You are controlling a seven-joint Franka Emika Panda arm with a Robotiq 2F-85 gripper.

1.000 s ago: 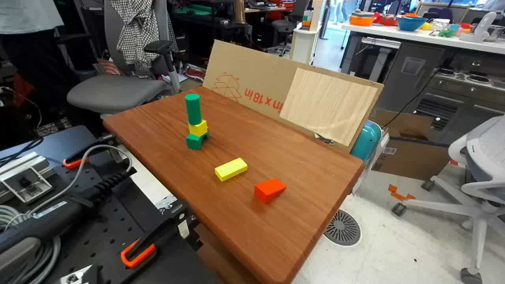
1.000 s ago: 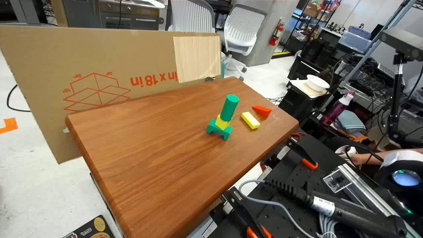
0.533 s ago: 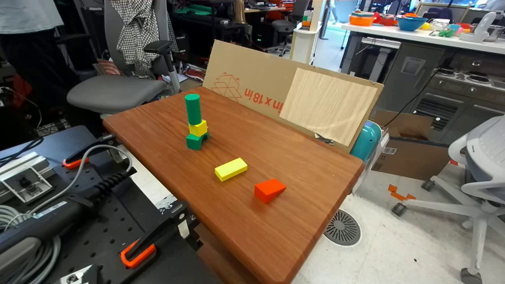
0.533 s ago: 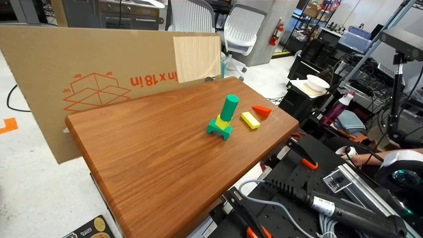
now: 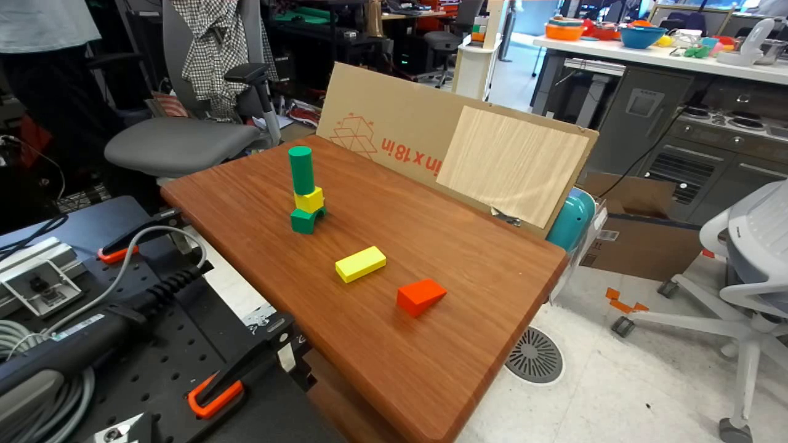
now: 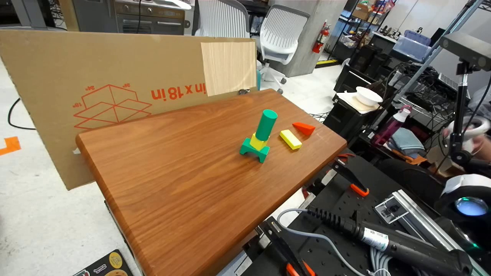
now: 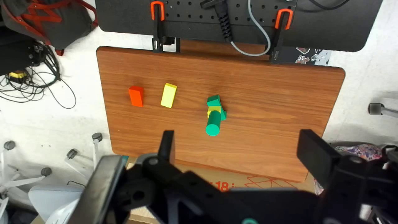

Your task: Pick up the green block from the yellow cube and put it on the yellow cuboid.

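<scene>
The green block [image 5: 301, 170] is an upright green cylinder standing on the yellow cube [image 5: 309, 199]. Both also show in an exterior view, with the green block [image 6: 266, 125] above the yellow cube [image 6: 258, 142]. The yellow cube rests on a squat green arch block [image 5: 305, 220]. The yellow cuboid [image 5: 361, 264] lies flat on the table, apart from the stack. In the wrist view, my gripper [image 7: 238, 132] is open and empty, high above the table. The green block [image 7: 213, 123] and yellow cuboid [image 7: 168, 95] lie beyond the fingertips there. The gripper is out of both exterior views.
A red-orange wedge block [image 5: 421, 297] lies beside the yellow cuboid on the wooden table [image 5: 468, 246]. A cardboard sheet [image 6: 126, 73] stands along one long table edge. Black clamps [image 7: 157, 28] and a grey cable [image 7: 259, 28] lie at the opposite edge.
The blocks have not moved, and no arm shows in the earlier exterior views. At the right edge of an exterior view, a person's hand with a white object has moved up and to the right.
</scene>
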